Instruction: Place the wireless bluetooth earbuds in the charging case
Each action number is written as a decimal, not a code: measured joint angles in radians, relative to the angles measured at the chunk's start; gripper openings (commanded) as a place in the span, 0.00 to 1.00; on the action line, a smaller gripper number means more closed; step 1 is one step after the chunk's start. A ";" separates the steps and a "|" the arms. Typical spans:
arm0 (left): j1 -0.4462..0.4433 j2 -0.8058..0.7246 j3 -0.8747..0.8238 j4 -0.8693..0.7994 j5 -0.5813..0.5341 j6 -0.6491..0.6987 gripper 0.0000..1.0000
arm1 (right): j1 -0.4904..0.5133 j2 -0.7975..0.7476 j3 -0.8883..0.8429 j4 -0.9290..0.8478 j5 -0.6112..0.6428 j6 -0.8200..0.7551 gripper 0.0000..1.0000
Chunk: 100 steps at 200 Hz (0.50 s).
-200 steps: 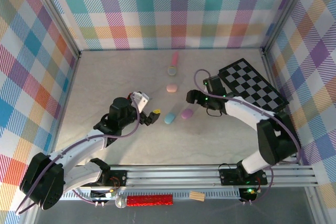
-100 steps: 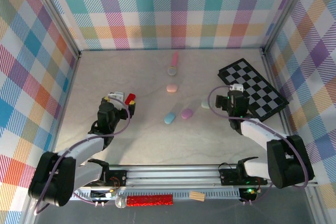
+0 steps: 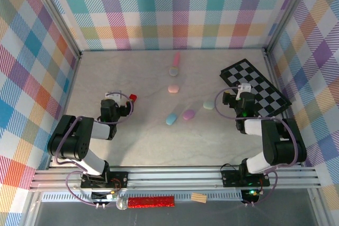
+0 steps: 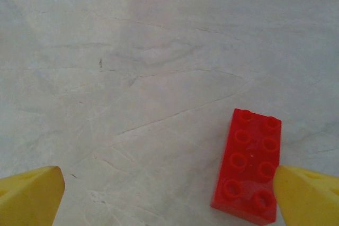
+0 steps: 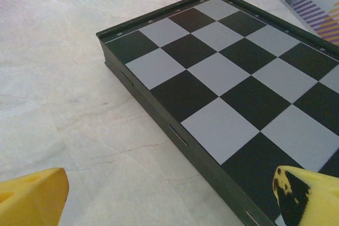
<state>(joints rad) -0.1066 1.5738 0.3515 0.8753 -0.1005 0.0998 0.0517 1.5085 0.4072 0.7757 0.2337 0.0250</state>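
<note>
From above, the earbuds [image 3: 171, 119] lay mid-table, well apart from both arms, which had pulled back from them in the last second. On the left wrist, my left gripper [image 4: 169, 197] was spread and empty, a red brick [image 4: 248, 165] between its fingers; closing could grab that instead. The right gripper [image 5: 169, 199], open too, faced the chessboard [image 5: 228, 72]; advancing could ram it.
</note>
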 measured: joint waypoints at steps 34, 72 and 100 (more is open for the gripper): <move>0.042 0.003 0.059 -0.018 0.035 -0.035 1.00 | -0.016 0.024 -0.005 0.015 -0.063 0.001 0.99; 0.046 0.003 0.060 -0.036 0.052 -0.048 1.00 | -0.018 0.024 -0.005 0.035 -0.089 0.004 0.99; 0.046 0.003 0.060 -0.038 0.056 -0.052 1.00 | -0.018 0.024 -0.005 0.040 -0.090 0.004 0.99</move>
<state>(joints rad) -0.0608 1.5772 0.4118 0.8375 -0.0441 0.0475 0.0334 1.5330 0.4026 0.8154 0.1436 0.0292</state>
